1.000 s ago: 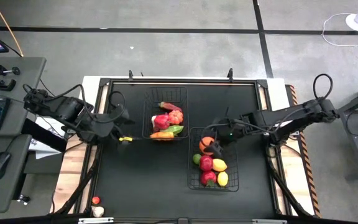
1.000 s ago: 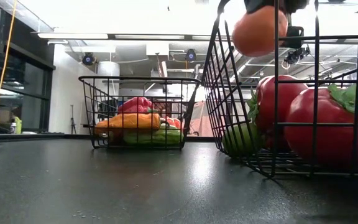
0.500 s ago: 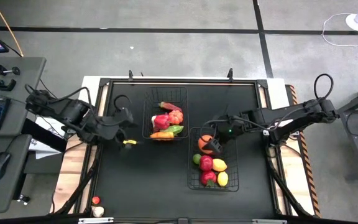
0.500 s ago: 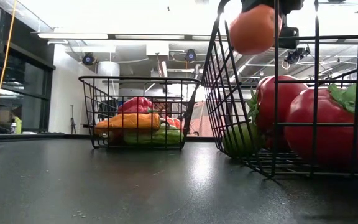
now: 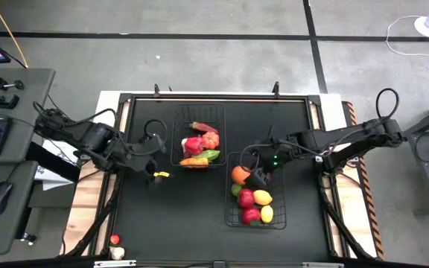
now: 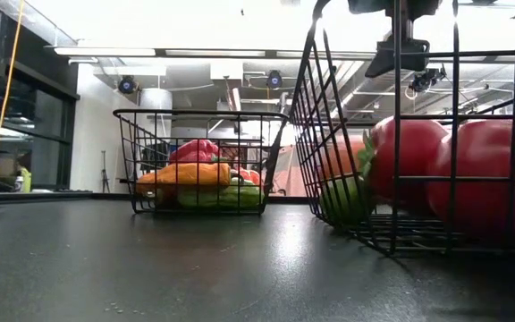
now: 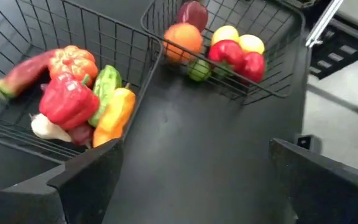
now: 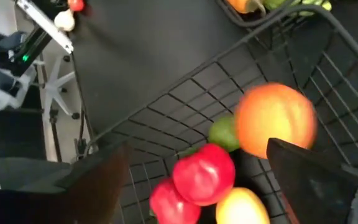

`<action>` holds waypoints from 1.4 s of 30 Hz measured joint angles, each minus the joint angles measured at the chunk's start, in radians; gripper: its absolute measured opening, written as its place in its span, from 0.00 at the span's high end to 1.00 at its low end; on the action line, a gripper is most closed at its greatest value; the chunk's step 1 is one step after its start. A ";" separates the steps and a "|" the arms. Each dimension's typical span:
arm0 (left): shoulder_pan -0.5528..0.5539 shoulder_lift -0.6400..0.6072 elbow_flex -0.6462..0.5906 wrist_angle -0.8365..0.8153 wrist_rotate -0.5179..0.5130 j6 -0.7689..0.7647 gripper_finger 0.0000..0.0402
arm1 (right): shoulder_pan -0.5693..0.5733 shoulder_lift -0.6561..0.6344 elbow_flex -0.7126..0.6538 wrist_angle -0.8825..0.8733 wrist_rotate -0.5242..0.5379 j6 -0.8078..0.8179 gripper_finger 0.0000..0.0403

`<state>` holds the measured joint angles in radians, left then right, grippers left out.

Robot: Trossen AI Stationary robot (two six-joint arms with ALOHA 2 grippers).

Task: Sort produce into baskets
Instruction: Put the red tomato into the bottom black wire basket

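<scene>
Right hand (image 5: 253, 173) hung over the fruit basket (image 5: 277, 220), fingers apart, holding nothing; the orange fruit (image 5: 239, 176) lay free at the basket's far-left corner beside the green piece (image 8: 224, 132). Left hand (image 5: 155, 147), fingers spread and empty, hovered over bare desk. Best to lift the right hand straight up clear of the mesh, then center the left over the small red piece at the desk's near-left corner before pinching.

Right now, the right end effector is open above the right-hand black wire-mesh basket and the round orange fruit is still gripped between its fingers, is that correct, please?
Not quite. The right end effector is open above the right-hand black wire-mesh basket, but the round orange fruit is no longer gripped: it lies loose in that basket beside the green piece. The high and right wrist views show this.
</scene>
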<state>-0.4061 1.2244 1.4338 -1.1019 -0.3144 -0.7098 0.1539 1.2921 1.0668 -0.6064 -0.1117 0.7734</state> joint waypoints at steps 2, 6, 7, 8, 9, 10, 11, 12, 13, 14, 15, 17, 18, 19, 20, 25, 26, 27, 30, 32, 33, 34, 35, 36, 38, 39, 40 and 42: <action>0.000 -0.007 0.000 -0.008 0.011 -0.043 0.03 | -0.003 -0.005 0.000 0.003 -0.003 -0.033 0.09; -0.009 0.014 0.002 -0.136 0.115 -0.207 0.03 | -0.003 -0.005 0.000 0.005 0.002 -0.061 0.09; -0.022 0.031 0.002 -0.184 0.155 -0.244 0.03 | -0.003 -0.005 0.000 0.005 0.019 -0.067 0.09; -0.045 0.053 0.001 -0.237 0.188 -0.275 0.03 | -0.003 -0.005 0.000 0.005 0.047 -0.068 0.09; -0.077 0.080 0.001 -0.284 0.213 -0.297 0.03 | -0.003 -0.005 0.000 0.005 0.082 -0.068 0.09; -0.114 0.109 0.001 -0.323 0.230 -0.309 0.03 | -0.003 -0.005 0.000 0.005 0.112 -0.068 0.09; -0.152 0.138 0.001 -0.351 0.245 -0.310 0.03 | -0.003 -0.005 0.000 0.005 0.141 -0.068 0.09; -0.186 0.171 0.001 -0.370 0.262 -0.305 0.03 | -0.004 -0.005 0.000 0.005 0.169 -0.072 0.09; -0.218 0.205 0.001 -0.373 0.278 -0.290 0.03 | -0.004 -0.005 0.000 0.005 0.195 -0.075 0.09; -0.246 0.240 0.001 -0.362 0.300 -0.271 0.03 | -0.004 -0.005 0.000 0.005 0.218 -0.075 0.09; -0.271 0.275 0.001 -0.346 0.321 -0.248 0.03 | -0.004 -0.005 0.000 0.005 0.235 -0.072 0.09; -0.311 0.341 0.001 -0.310 0.385 -0.196 0.03 | -0.004 -0.005 0.000 0.005 0.255 -0.064 0.09; -0.327 0.369 0.001 -0.294 0.418 -0.170 0.03 | -0.004 -0.005 0.000 0.005 0.258 -0.058 0.09; -0.342 0.395 0.001 -0.280 0.449 -0.147 0.03 | -0.004 -0.005 0.000 0.005 0.258 -0.058 0.09; -0.355 0.420 0.001 -0.268 0.478 -0.131 0.03 | -0.004 -0.005 0.000 0.005 0.257 -0.056 0.09; -0.384 0.485 -0.022 -0.093 0.631 -0.103 0.03 | -0.004 -0.005 0.000 0.004 0.255 -0.056 0.09; -0.386 0.485 -0.048 -0.032 0.679 -0.123 0.03 | -0.004 -0.005 0.000 0.004 0.254 -0.057 0.09; -0.390 0.484 -0.080 0.027 0.722 -0.154 0.03 | -0.004 -0.005 0.000 0.004 0.253 -0.057 0.09; -0.424 0.484 -0.177 0.089 0.809 -0.219 0.03 | -0.004 -0.005 0.000 0.002 0.253 -0.072 0.09; -0.447 0.478 -0.236 0.062 0.843 -0.254 0.03 | -0.004 -0.005 0.000 0.000 0.254 -0.082 0.09; -0.458 0.477 -0.264 0.070 0.864 -0.262 0.03 | -0.004 -0.004 0.000 -0.002 0.254 -0.084 0.09; -0.466 0.478 -0.290 0.084 0.879 -0.270 0.03 | -0.004 -0.003 0.000 -0.004 0.257 -0.087 0.09; -0.471 0.478 -0.313 0.087 0.890 -0.275 0.03 | -0.004 -0.001 0.000 -0.003 0.261 -0.094 0.09; -0.474 0.478 -0.336 0.094 0.908 -0.277 0.03 | -0.004 0.003 0.000 -0.003 0.266 -0.094 0.09; -0.475 0.478 -0.376 0.117 0.952 -0.288 0.03 | -0.004 0.006 -0.001 -0.003 0.274 -0.100 0.09; -0.477 0.478 -0.393 0.116 0.971 -0.300 0.03 | -0.004 0.006 -0.001 -0.003 0.276 -0.100 0.09; -0.479 0.478 -0.405 0.113 0.978 -0.314 0.03 | -0.004 0.006 -0.001 -0.003 0.277 -0.099 0.09; -0.480 0.478 -0.427 0.113 0.978 -0.356 0.03 | -0.004 0.006 -0.001 -0.003 0.277 -0.100 0.09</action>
<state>-0.8856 1.7020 1.0070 -0.9889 0.6635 -1.0653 0.1501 1.2980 1.0658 -0.6094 0.1650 0.6738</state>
